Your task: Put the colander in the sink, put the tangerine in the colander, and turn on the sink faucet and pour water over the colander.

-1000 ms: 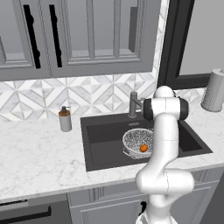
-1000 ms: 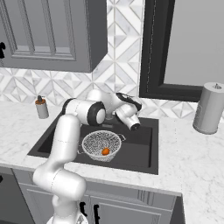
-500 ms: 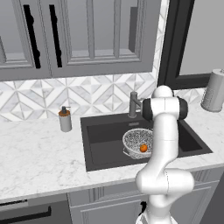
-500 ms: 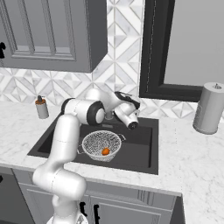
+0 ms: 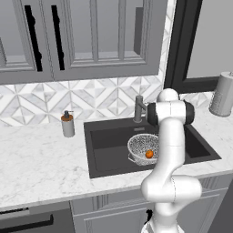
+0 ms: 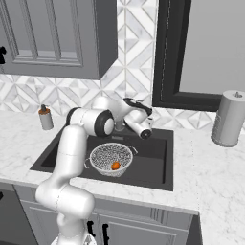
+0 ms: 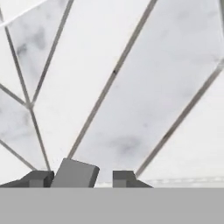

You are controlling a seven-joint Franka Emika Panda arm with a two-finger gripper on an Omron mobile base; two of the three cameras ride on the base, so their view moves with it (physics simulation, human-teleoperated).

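Observation:
The colander (image 5: 138, 144) (image 6: 107, 156) stands in the dark sink (image 5: 108, 146) (image 6: 154, 163) with the tangerine (image 5: 149, 154) (image 6: 115, 165) inside it. My arm reaches over the basin to the sink faucet (image 5: 138, 108) at the back edge, and no water shows. In the hand view my gripper (image 7: 81, 177) points at the tiled backsplash from close up. A grey faucet piece (image 7: 75, 173) sits between the fingertips, against the left one, with a small gap to the right one. The jaws stand partly open around it.
A soap pump bottle (image 5: 68, 125) (image 6: 46, 117) stands on the marble counter left of the sink. A paper towel roll (image 5: 222, 94) (image 6: 228, 118) stands at the right. Grey wall cabinets hang above, and a dark window frame rises behind the sink's right side.

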